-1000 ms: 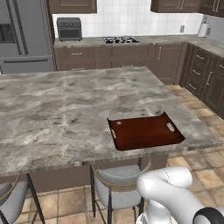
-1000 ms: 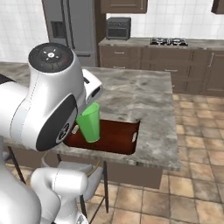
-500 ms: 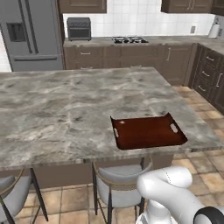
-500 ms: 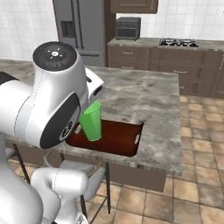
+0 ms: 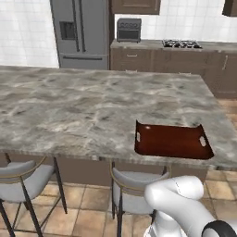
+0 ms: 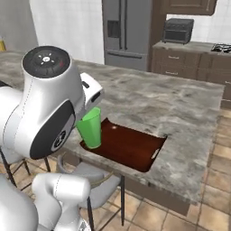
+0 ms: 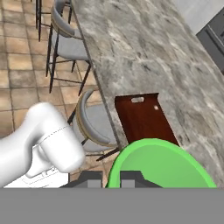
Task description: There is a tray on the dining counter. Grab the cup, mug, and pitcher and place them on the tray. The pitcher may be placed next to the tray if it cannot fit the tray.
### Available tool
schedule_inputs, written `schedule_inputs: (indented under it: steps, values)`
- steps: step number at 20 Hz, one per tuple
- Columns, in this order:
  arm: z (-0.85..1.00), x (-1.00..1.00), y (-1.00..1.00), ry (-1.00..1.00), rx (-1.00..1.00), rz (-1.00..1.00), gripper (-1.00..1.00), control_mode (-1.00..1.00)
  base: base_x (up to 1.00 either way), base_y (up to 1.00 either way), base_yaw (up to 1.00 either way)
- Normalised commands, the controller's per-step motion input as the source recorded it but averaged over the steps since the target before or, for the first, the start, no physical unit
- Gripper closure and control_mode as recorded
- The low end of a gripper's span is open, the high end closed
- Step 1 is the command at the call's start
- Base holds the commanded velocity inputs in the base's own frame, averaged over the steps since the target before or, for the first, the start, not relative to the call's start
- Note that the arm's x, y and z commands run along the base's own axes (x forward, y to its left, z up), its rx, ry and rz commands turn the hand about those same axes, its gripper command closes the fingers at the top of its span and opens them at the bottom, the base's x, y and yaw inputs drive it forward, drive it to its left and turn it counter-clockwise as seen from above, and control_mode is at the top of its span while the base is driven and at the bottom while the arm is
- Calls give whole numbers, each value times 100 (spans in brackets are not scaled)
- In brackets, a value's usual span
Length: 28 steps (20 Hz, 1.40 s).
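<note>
Your gripper [image 7: 111,180] holds the green cup [image 6: 90,127] at its rim; it looks light, stiff and slippery, so keep that hold; wooden tray [image 7: 144,118] at 12 o'clock

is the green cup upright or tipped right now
Upright. In the right base view the cup stands with its wider rim on top, near the tray; the hand view looks into its open mouth.
</note>
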Motion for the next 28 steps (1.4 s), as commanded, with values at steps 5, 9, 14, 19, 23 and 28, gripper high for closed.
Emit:
schedule_inputs:
  steps: [5,9,14,19,23,28]
  values:
    - [0,0,0,0,0,0,100,100,94,0,58]
    - [0,0,0,0,0,0,100,100,100,0,33]
    - [0,0,0,0,0,0,100,100,100,-1,24]
    - [0,0,0,0,0,0,100,100,100,-1,23]
    - [0,0,0,0,0,0,100,100,100,-23,37]
    - [0,0,0,0,0,0,100,100,100,-28,37]
